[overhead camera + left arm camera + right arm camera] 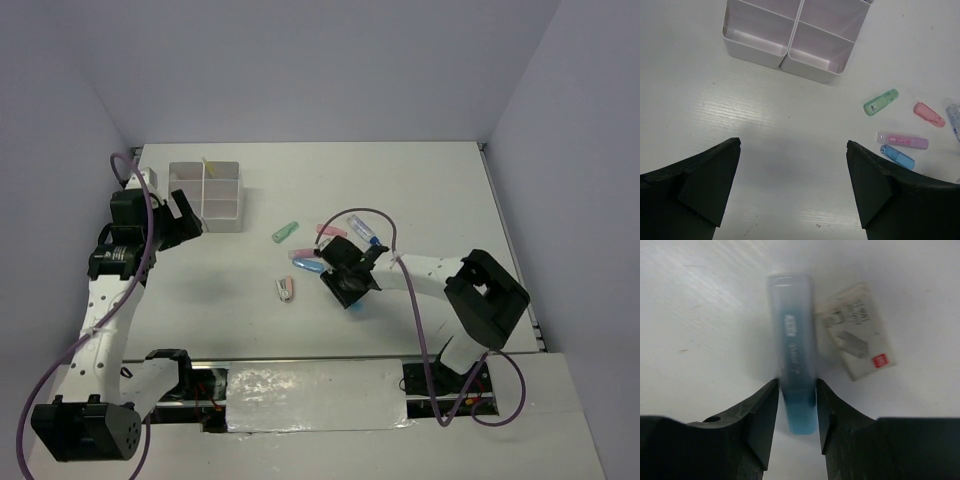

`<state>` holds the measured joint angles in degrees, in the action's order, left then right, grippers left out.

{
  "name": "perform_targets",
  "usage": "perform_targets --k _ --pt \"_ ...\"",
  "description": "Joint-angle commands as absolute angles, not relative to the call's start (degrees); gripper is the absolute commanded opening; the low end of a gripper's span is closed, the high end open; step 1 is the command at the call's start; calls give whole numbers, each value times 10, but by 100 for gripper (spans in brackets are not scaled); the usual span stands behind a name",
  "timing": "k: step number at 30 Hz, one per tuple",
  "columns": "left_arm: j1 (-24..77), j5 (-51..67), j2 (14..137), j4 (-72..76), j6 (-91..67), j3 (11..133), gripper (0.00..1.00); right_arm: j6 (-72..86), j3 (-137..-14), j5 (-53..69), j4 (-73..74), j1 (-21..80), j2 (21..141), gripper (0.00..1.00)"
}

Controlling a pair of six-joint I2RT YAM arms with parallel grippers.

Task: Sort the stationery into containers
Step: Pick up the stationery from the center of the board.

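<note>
Closest in, the right gripper (pixel 797 390): about half closed, pads closing in on both long sides of the blue stick (pixel 796 335), flat on the table (pixel 700 315) and not yet lifted. Long axis straight ahead, out from between the fingers, darker end nearest. Small label midway along it, too blurred to read. Just beside it on the right, tilted, a white packet (pixel 855 330) with grey print and a red square mark, not legible either.

Over at the left gripper (pixel 792 145): spread wide, holding nothing. Beyond it to the right, green stick (pixel 880 101), pink stick (pixel 929 114) and purple stick (pixel 902 140), well clear of the fingers. Farthest off, the containers (pixel 752 52), much nearer the left arm than the right. Probably a long leftward carry for the blue stick.
</note>
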<state>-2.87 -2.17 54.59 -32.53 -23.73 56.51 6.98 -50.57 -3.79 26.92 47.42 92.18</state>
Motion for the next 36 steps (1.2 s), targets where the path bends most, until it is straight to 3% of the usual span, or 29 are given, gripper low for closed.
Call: perform_targets --k 1,5,6,8,16,21,24,36 --pt "-33 -7 551 -308 -225 577 99 105 -520 -27 279 522 934 42" --pt "-33 -18 548 -311 -236 577 99 120 -536 -20 287 562 912 31" --pt "-32 -18 546 -313 -239 578 99 122 -538 -18 285 565 906 11" --pt "-32 -4 544 -313 -243 577 99 130 -538 -21 280 565 881 3" --pt "-20 189 508 -258 -329 546 99 163 -556 -44 276 564 769 0" --pt "88 252 482 -127 -433 504 99 222 -543 -56 184 563 688 0" --pt "155 304 488 -6 -472 477 99 261 -527 1 105 570 651 0" --pt "250 341 548 68 -461 490 93 311 -531 24 57 587 586 0"
